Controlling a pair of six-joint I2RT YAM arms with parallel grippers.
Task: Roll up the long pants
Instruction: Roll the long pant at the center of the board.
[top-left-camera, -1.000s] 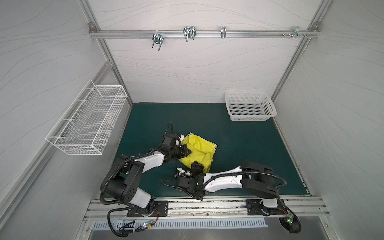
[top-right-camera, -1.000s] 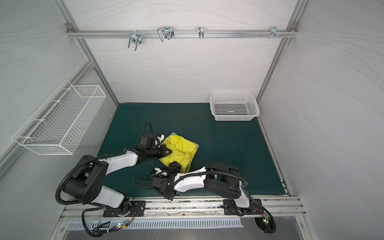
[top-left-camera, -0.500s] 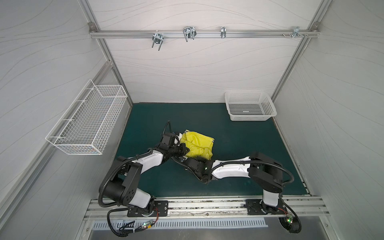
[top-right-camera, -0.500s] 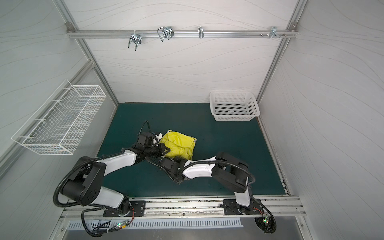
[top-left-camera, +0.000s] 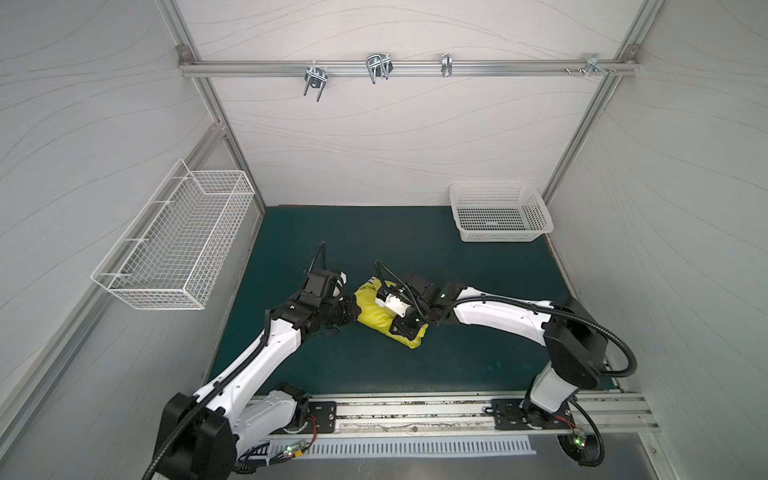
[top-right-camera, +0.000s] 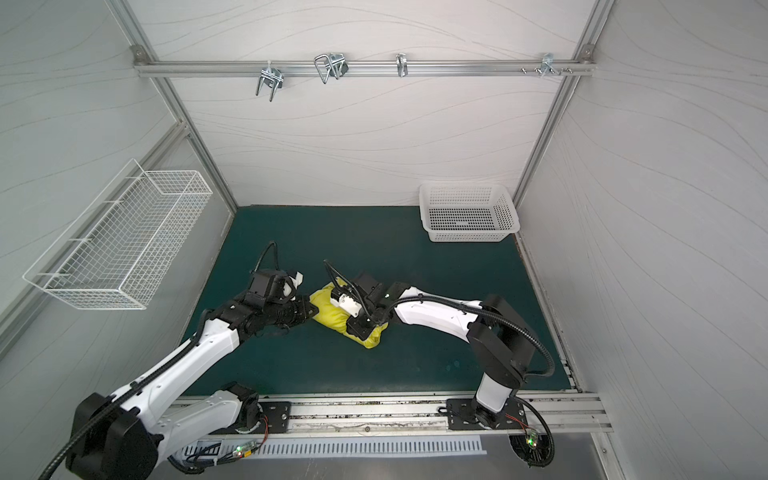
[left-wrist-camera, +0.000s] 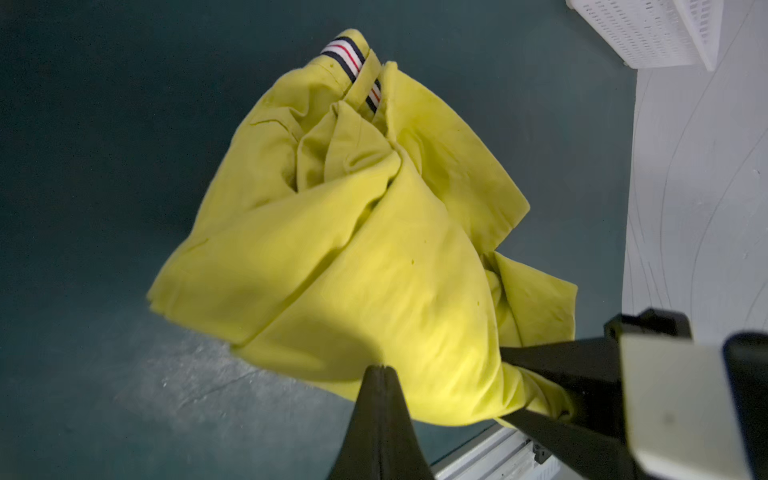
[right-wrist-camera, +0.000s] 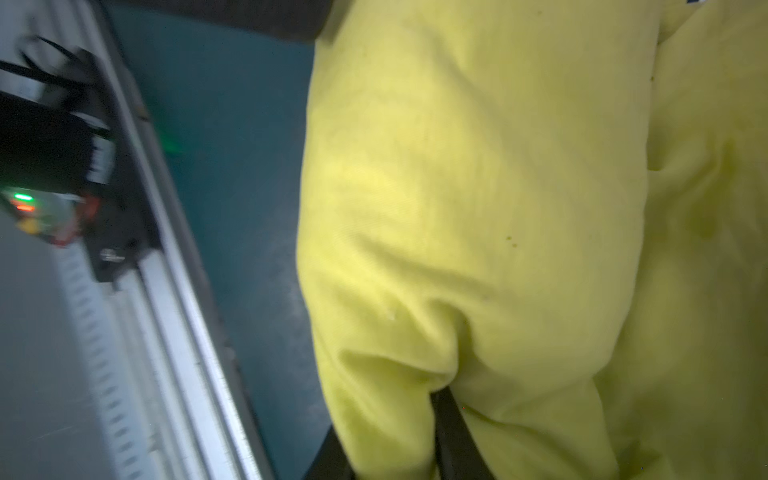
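**Pants bunched into a fat roll**

A second ago the long pants (top-left-camera: 372, 313) lay looser. Now they are a fat yellow roll in the middle of the green mat (top-left-camera: 415, 249). The right gripper (top-left-camera: 402, 328) has swung over them and pinches cloth. The left gripper (top-left-camera: 352, 311) is shut and empty, just above the cloth. The striped waistband (left-wrist-camera: 351, 56) peeks out.

Bright yellow-green fabric long pants (left-wrist-camera: 374, 249), plain; waistband (left-wrist-camera: 347, 52) striped white, navy and red. Dark teal bench mat (top-left-camera: 415, 241). White perforated plastic basket (top-left-camera: 498, 236); white wire-grid basket (top-left-camera: 178, 249). White robot arm (top-left-camera: 498, 316) with black joints.
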